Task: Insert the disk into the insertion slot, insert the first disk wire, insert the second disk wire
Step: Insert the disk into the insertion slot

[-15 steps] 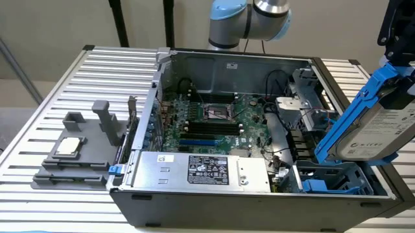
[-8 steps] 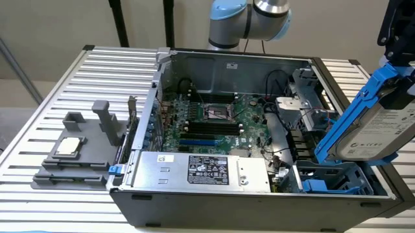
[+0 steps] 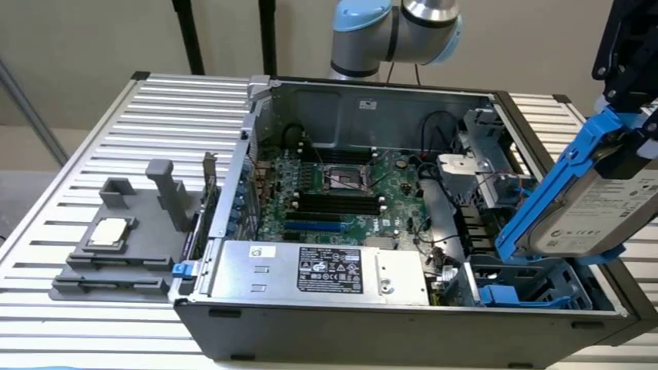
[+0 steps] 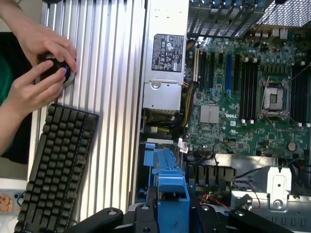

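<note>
Shows the open computer case [image 3: 391,327] on the ribbed surface [image 3: 82,154]. Holds the disk [image 3: 602,208] tilted above the insertion slot [image 3: 514,295] at the exterior view's right, with the gripper [image 4: 171,209] clamped on its blue carrier. Risks, judging by that tilt, jamming against the blue rails or snagging nearby wires. Reads "DELL" on the motherboard [image 4: 243,104].

My gripper [image 3: 633,123] runs off the exterior view's right edge, so does part of the disk [image 3: 596,210], and its label [image 3: 627,193] print's too small to read.
</note>
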You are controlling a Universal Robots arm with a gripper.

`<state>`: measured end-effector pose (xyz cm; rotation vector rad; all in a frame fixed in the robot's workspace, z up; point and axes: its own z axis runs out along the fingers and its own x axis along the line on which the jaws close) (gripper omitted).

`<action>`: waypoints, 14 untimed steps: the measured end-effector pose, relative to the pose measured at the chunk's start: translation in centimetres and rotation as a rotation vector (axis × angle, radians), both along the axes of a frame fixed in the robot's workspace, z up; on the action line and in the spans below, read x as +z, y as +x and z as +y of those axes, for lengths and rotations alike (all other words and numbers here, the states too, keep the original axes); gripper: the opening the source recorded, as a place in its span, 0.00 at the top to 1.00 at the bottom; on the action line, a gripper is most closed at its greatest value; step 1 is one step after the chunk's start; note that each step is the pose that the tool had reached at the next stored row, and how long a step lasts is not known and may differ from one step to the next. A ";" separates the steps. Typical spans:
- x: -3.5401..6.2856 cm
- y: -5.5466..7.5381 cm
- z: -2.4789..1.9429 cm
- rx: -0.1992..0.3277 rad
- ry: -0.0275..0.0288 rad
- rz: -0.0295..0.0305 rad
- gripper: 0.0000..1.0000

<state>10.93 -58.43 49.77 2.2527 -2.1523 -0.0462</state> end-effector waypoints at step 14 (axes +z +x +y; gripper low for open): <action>-1.77 0.0 -1.28 -0.001 0.0411 0.0000 0.67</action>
